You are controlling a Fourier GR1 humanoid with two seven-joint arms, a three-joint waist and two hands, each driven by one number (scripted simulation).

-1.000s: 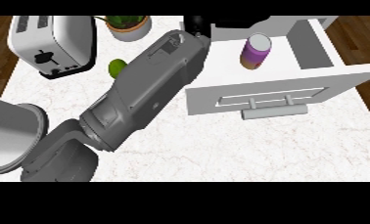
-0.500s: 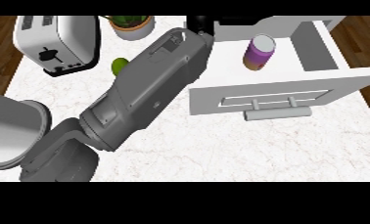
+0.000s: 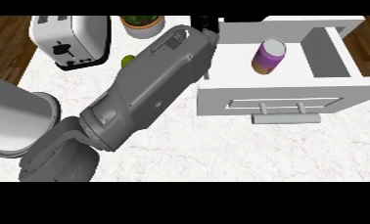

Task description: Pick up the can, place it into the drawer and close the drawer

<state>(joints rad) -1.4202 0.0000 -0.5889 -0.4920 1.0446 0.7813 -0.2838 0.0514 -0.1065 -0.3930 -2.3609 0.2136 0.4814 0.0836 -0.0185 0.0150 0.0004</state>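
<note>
Can (image 3: 269, 56) now inside open drawer (image 3: 332, 78); left hand (image 3: 207, 23) mostly hidden, grip unclear.

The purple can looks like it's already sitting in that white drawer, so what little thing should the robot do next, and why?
Probably bring a hand down to the drawer's front panel and start pushing it shut. The can stands upright inside the drawer with nothing holding it, and the drawer is pulled wide open, its handle facing the robot. Only closing seems left.
</note>
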